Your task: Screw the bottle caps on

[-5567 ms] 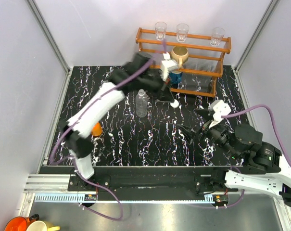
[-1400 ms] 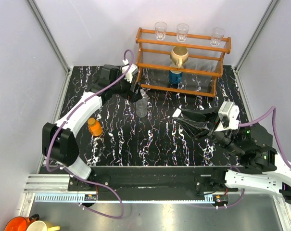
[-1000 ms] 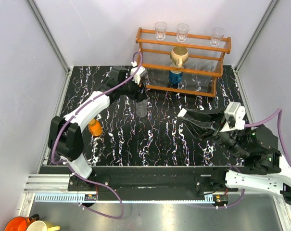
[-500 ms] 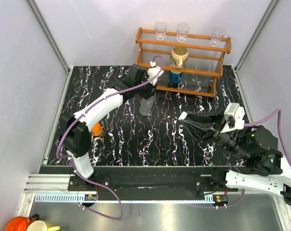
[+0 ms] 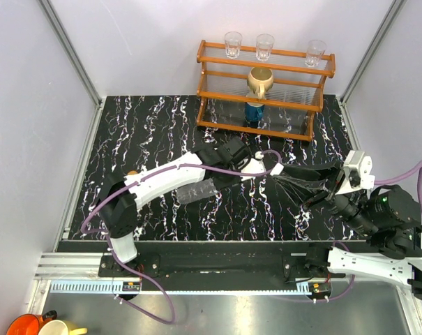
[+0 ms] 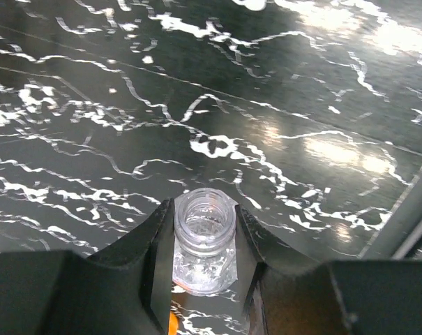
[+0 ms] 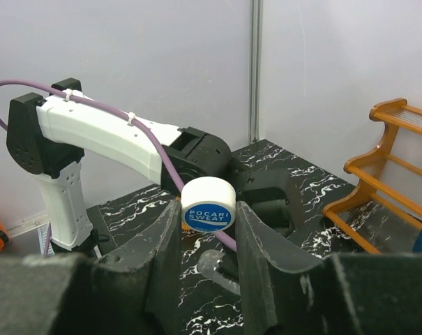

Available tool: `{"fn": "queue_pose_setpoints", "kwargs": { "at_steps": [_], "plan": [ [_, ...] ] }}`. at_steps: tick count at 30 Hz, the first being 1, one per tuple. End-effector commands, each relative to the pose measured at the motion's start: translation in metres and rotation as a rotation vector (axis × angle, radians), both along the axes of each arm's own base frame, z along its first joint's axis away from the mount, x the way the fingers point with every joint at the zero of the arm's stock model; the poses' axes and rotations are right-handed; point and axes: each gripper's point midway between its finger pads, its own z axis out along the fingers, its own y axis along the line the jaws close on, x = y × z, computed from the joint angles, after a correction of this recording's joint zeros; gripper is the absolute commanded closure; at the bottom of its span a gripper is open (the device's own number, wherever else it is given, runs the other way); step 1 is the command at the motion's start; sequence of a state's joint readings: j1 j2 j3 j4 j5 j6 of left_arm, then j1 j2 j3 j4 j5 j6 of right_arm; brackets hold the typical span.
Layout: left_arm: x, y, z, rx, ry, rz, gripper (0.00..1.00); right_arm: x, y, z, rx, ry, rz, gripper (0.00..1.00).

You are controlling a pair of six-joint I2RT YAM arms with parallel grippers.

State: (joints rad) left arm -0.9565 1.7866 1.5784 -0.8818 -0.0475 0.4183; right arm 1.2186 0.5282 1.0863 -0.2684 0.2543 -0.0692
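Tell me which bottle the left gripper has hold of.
The clear ribbed bottle, neck clamped in the left gripper; the orange bottle sits apart, mostly hidden.

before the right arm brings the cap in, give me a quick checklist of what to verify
1. Blue-and-white round plastic cap pinched in the right gripper: ok.
2. Clear ribbed plastic bottle gripped at its neck by the left gripper: ok.
3. Bottle mouth open, nothing on it: ok.
4. Bottle upright for capping: not ok, the top view shows it tilted far over.
5. Cap at the bottle mouth: not ok, they are apart.
6. Bottle lifted off the black marbled table: cannot tell.
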Motion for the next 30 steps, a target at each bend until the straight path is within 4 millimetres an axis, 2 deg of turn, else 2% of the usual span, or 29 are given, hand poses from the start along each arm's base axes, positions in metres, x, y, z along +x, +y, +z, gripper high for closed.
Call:
{"fn": "queue_pose_setpoints", "kwargs": {
  "at_steps": [1, 6, 8, 17, 23, 27, 28, 30],
  "plan": [
    [-0.037, -0.016, 0.001, -0.044, 0.105, -0.022, 0.89, -0.001, -0.013, 0.015, 0.054, 0.011, -0.018, 0.71],
    [-0.065, -0.042, -0.017, -0.047, 0.189, -0.067, 0.9, 0.0, -0.017, 0.016, 0.059, 0.007, -0.03, 0.71],
    [-0.071, -0.047, -0.022, -0.04, 0.199, -0.09, 0.84, 0.0, -0.017, 0.014, 0.056, 0.008, -0.033, 0.71],
    [-0.076, -0.053, -0.06, 0.044, 0.229, -0.098, 0.81, -0.001, -0.02, 0.016, 0.06, -0.001, -0.034, 0.71],
    [-0.081, -0.055, -0.072, 0.062, 0.223, -0.121, 0.8, 0.0, -0.017, 0.016, 0.05, -0.006, -0.033, 0.7],
    [-0.083, -0.054, -0.076, 0.078, 0.193, -0.147, 0.7, 0.001, -0.014, 0.015, 0.05, -0.004, -0.033, 0.69],
    [-0.083, -0.054, -0.076, 0.077, 0.188, -0.15, 0.61, 0.001, -0.015, 0.015, 0.05, -0.004, -0.034, 0.69],
    [-0.082, -0.051, -0.078, 0.086, 0.182, -0.153, 0.55, 0.001, -0.017, 0.017, 0.056, -0.004, -0.037, 0.68]
  ]
}}
